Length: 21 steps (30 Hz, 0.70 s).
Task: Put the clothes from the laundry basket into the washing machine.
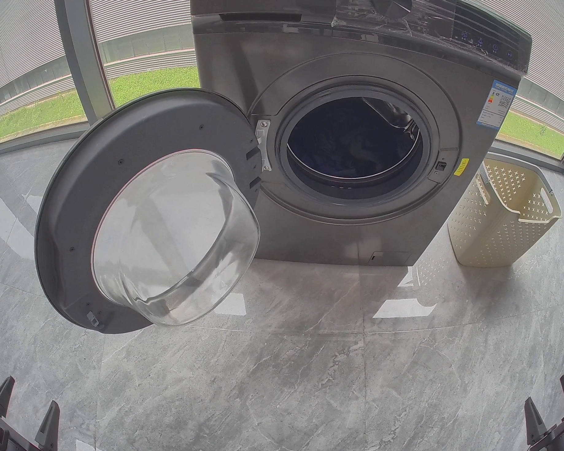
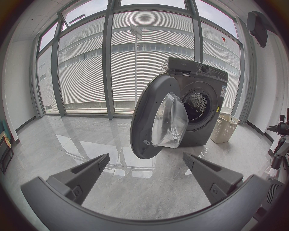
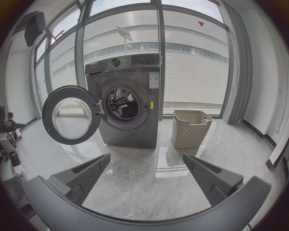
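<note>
Your left tool (image 2: 146, 155) and right tool (image 3: 146, 155) both stand open, holding nothing, well apart from the washing machine (image 1: 331, 237) at 12 o'clock. Its door (image 1: 79, 228) hangs wide toward 10 o'clock, leaving the drum accessible. The laundry basket (image 1: 490, 230) at 2 o'clock looks empty. Dark clothes (image 1: 346, 151) lie inside the drum.

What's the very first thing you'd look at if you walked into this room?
The big grey washing machine in front of the windows, with its round door wide open on the robot's left and the glass bowl bulging out. Next comes the cream laundry basket, standing on the shiny floor just right of the machine, with no clothes showing above its rim.
</note>
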{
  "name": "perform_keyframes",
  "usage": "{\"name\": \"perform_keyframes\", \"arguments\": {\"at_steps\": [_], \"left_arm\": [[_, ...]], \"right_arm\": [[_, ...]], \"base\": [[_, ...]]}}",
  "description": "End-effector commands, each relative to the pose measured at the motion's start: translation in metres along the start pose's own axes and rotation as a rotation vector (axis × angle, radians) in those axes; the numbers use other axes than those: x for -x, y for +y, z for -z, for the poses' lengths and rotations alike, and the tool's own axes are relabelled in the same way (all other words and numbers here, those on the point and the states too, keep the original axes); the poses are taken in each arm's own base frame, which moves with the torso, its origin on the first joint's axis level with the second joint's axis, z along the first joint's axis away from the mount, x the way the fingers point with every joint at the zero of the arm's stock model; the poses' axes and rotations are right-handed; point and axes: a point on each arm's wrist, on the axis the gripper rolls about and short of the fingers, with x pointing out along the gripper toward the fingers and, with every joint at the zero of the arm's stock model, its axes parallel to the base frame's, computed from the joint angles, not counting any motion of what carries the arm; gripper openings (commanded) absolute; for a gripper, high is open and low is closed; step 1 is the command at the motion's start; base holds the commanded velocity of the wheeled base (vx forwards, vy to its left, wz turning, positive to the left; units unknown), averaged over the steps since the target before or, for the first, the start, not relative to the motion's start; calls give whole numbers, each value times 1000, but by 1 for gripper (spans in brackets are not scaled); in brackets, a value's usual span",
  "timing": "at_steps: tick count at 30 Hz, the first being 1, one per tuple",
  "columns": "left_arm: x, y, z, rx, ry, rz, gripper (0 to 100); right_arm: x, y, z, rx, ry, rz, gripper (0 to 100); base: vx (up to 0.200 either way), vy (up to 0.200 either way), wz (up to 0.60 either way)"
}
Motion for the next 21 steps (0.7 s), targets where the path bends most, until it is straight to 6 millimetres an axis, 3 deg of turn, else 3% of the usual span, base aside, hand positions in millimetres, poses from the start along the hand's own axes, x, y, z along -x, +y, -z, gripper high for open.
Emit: {"name": "perform_keyframes", "arguments": {"at_steps": [1, 4, 13, 16, 21], "left_arm": [[-1, 0, 5, 0, 7, 0, 100], [0, 0, 4, -9, 3, 0, 100], [-1, 0, 5, -17, 7, 2, 100], [0, 0, 5, -26, 7, 0, 100], [0, 0, 5, -26, 5, 0, 100]], "right_arm": [[-1, 0, 5, 0, 11, 0, 100], [-1, 0, 5, 0, 11, -2, 100], [-1, 0, 5, 0, 9, 0, 100], [-1, 0, 5, 0, 11, 0, 100], [-1, 0, 5, -1, 9, 0, 100]], "base": [[0, 200, 0], [0, 200, 0], [0, 0, 0], [-200, 0, 0], [0, 0, 0]]}}
